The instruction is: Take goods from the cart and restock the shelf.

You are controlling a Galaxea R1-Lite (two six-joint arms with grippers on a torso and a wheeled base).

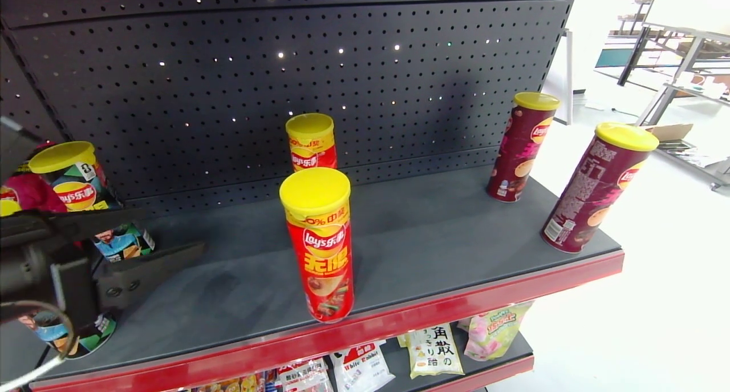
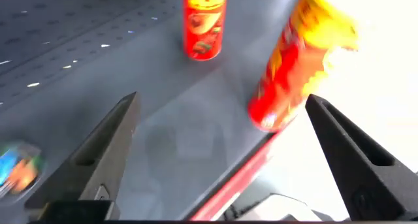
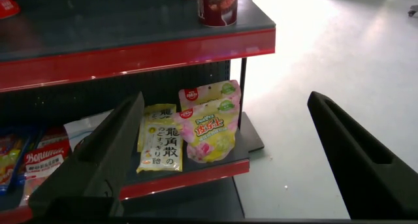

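Observation:
On the dark grey shelf (image 1: 433, 238) a red chip can (image 1: 319, 249) stands near the red front edge, with a second red can (image 1: 311, 141) behind it. Two maroon cans (image 1: 522, 146) (image 1: 596, 189) stand at the right end. Green-and-black cans (image 1: 74, 181) stand at the left. My left gripper (image 1: 171, 229) hangs open over the shelf's left part, holding nothing. In the left wrist view the gripper (image 2: 222, 100) faces both red cans (image 2: 204, 21) (image 2: 294, 67). My right gripper (image 3: 225, 100) is open and holds nothing, low in front of the shelf below.
Another green-and-black can (image 1: 85, 335) stands at the front left, partly behind my left arm. The lower shelf (image 3: 189, 175) holds candy bags (image 3: 209, 123) and snack packs (image 1: 359, 369). A perforated back panel (image 1: 342, 67) closes the rear. Open floor (image 1: 656, 300) lies to the right.

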